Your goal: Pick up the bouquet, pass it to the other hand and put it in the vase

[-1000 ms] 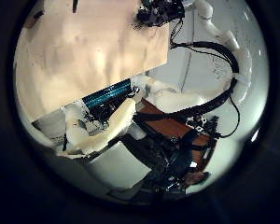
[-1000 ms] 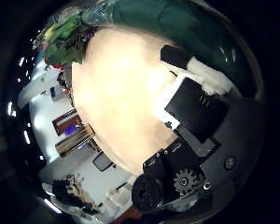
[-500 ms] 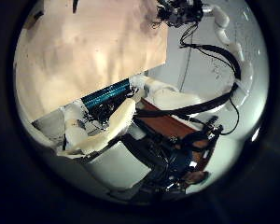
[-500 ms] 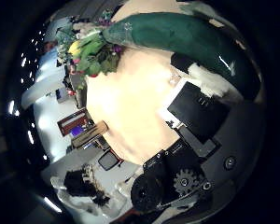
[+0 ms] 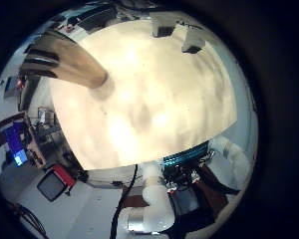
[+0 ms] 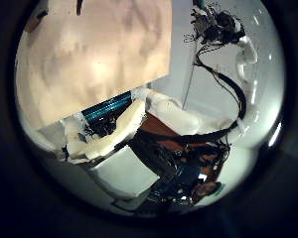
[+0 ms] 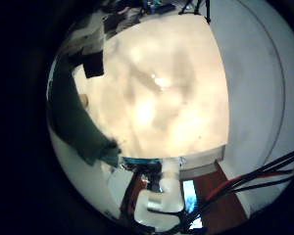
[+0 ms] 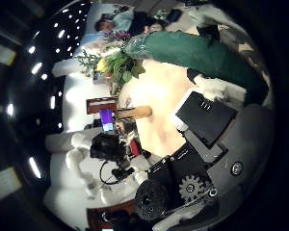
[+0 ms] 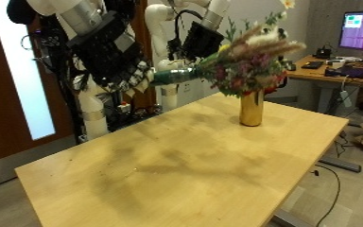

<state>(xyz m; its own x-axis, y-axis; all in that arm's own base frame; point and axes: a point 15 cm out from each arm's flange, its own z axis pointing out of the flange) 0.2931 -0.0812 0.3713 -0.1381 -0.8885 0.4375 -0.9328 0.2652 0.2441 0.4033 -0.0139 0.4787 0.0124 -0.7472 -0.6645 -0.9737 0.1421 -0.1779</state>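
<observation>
The pale wooden table point(image 9: 169, 184) is bare except for a gold vase point(image 9: 250, 109) near its far corner. The bouquet point(image 9: 247, 59) hangs tilted in the air, its blooms at the vase's twelve o'clock. At the vase's ten o'clock, the right hand point(image 9: 138, 78) has its fingers curled round the bouquet's green wrap point(image 9: 176, 72). The left hand point(image 9: 204, 38) hangs higher behind the wrap; I cannot tell how its fingers are set. A desk point(image 9: 345, 76) with a monitor point(image 9: 360, 30) stands at the vase's two o'clock.
</observation>
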